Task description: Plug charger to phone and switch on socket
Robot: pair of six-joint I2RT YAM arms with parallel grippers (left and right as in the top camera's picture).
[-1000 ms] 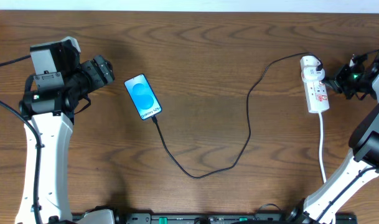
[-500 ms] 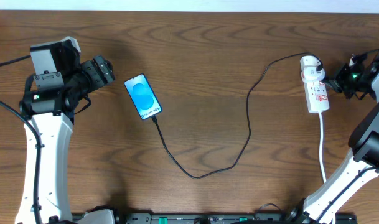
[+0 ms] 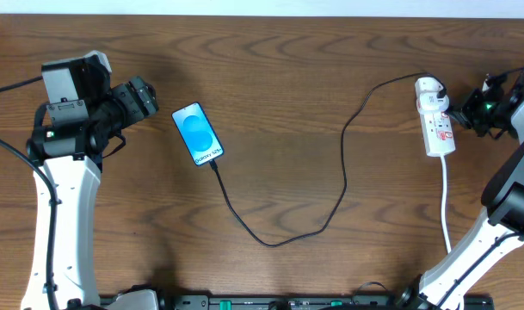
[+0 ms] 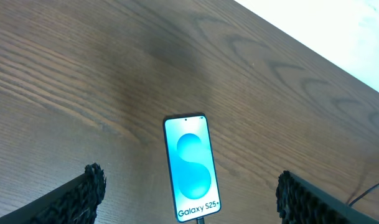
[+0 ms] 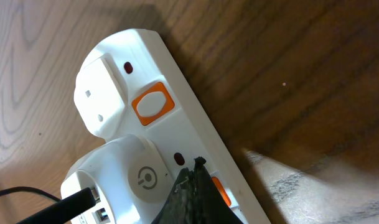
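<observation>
Biggest thing here is the brown wood-grain table (image 3: pixel 287 69), with a white arm rising at each near corner. The left arm (image 3: pixel 68 172) sits at the left side, and its gripper (image 3: pixel 145 93) points right toward the phone. In the wrist view its two black fingers (image 4: pixel 89 190) are spread wide apart with nothing between them.

The right arm (image 3: pixel 511 189) reaches to the far right edge. Its gripper (image 5: pixel 192 186) shows as one dark wedge, fingers pressed together. It's over the socket (image 3: pixel 436 120), right at an orange rocker switch (image 5: pixel 219 191). Can't tell if it's actually touching.

The socket is a white strip lying near-to-far. Its red markings are too small to read from above, and its white cord (image 3: pixel 445 207) trails toward the near edge. Close up there's a second orange switch (image 5: pixel 153 102) and small dark red dots beside the switches.

The charger (image 3: pixel 343 181) is a thin black cable looping across the middle of the table. Its white adapter (image 5: pixel 136 177) is plugged into the strip's far end and has a power symbol on it. The other end meets the near edge of the phone (image 3: pixel 197 133).

The phone lies flat, left of centre, screen up. It's light blue with a darker blob, and it reads "Galaxy S25+".
</observation>
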